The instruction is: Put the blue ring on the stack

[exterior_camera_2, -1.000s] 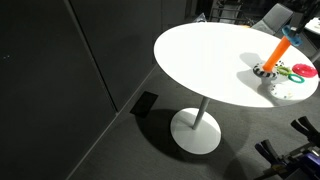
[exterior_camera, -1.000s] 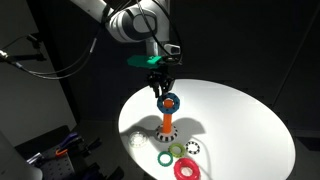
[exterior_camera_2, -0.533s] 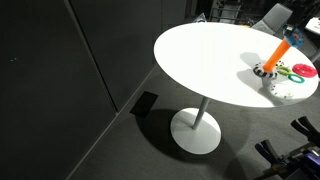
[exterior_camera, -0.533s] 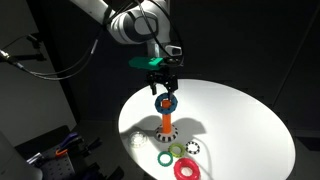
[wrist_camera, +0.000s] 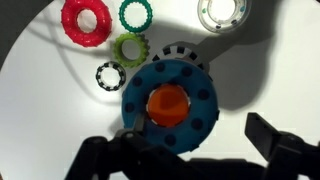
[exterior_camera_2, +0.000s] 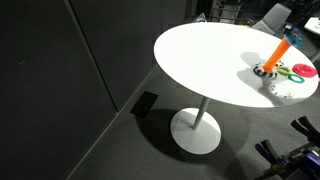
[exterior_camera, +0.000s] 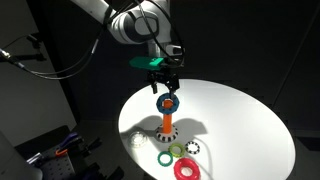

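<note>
Gripper [exterior_camera: 165, 91] open above blue ring [exterior_camera: 167, 101] on peg [exterior_camera: 167, 124]

My room is dark, a spot blows the white bench [exterior_camera: 235, 120] to glare, and my wrist view is soft.

White rounded arm [exterior_camera: 120, 20], grey joint, green wrist block, black pincer [exterior_camera: 165, 88]

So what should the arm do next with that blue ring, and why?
Probably push it straight down. In the wrist view the orange peg shows through the hole of the blue ring, so they look lined up, and the gripper has released the ring around the peg's top, well above the base.
</note>
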`<state>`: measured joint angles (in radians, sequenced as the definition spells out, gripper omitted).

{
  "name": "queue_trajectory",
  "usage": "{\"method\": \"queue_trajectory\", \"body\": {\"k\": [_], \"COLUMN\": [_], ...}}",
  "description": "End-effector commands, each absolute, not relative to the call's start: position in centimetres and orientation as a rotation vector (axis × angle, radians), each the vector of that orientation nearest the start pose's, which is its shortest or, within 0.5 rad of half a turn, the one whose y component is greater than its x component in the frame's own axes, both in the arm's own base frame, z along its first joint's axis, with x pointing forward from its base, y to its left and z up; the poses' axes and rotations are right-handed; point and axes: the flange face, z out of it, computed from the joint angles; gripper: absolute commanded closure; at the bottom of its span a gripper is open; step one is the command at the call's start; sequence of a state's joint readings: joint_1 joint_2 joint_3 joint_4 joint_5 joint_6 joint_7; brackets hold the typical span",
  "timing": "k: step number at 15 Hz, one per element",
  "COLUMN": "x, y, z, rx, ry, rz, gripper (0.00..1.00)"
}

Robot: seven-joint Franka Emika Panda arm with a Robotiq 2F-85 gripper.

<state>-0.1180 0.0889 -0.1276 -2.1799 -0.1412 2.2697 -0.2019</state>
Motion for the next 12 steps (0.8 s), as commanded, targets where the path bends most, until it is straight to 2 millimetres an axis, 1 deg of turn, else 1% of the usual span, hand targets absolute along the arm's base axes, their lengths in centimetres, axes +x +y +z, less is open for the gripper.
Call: {"method": "queue_trajectory", "body": {"k": [1, 12], "x": [53.35, 53.78], "y": [-14.1, -13.96], "z": [35.75, 35.76], "rx": [-3.237, -3.195], "ry": [-0.084, -0.093], "rz": [-0.013, -0.111], "gripper": [0.0, 0.0]}}
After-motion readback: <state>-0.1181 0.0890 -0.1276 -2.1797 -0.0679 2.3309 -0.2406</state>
